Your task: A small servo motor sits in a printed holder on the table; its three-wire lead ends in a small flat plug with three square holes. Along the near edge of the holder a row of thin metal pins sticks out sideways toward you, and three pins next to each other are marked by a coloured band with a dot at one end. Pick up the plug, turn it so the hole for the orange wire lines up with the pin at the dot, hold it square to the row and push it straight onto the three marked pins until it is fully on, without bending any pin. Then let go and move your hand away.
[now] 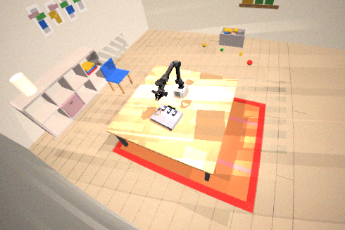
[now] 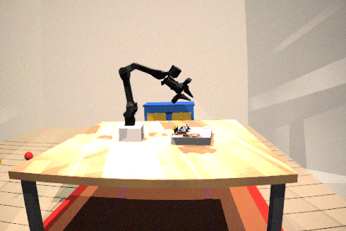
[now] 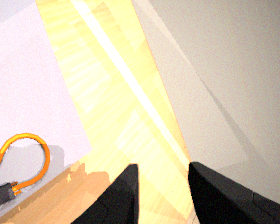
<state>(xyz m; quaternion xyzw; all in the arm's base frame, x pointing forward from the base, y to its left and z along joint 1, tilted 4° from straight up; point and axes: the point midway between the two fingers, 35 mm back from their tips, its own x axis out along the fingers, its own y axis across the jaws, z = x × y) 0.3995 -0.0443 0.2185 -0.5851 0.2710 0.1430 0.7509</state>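
The pale grey holder (image 1: pixel 171 120) (image 2: pixel 198 140) lies on the table, with small dark parts (image 1: pixel 170 109) (image 2: pixel 183 128) on top; which is the servo is too small to tell. The orange lead (image 2: pixel 192 135) (image 3: pixel 48 157) curls in a loop over the holder's surface. In the wrist view it ends at a dark block (image 3: pixel 6 194), probably the plug, cut by the left frame edge. Pins, coloured band and dot cannot be made out. My gripper (image 1: pixel 157 98) (image 2: pixel 191 99) (image 3: pixel 163 171) is open and empty, tilted downward, well above the holder; its fingers stand a little apart.
The arm stands on a white base block (image 1: pixel 181 91) (image 2: pixel 131 133) beside the holder on the wooden table (image 1: pixel 208 151) (image 2: pixel 152 166). A blue chair (image 1: pixel 116 73) and a shelf unit (image 1: pixel 56 95) stand off the table.
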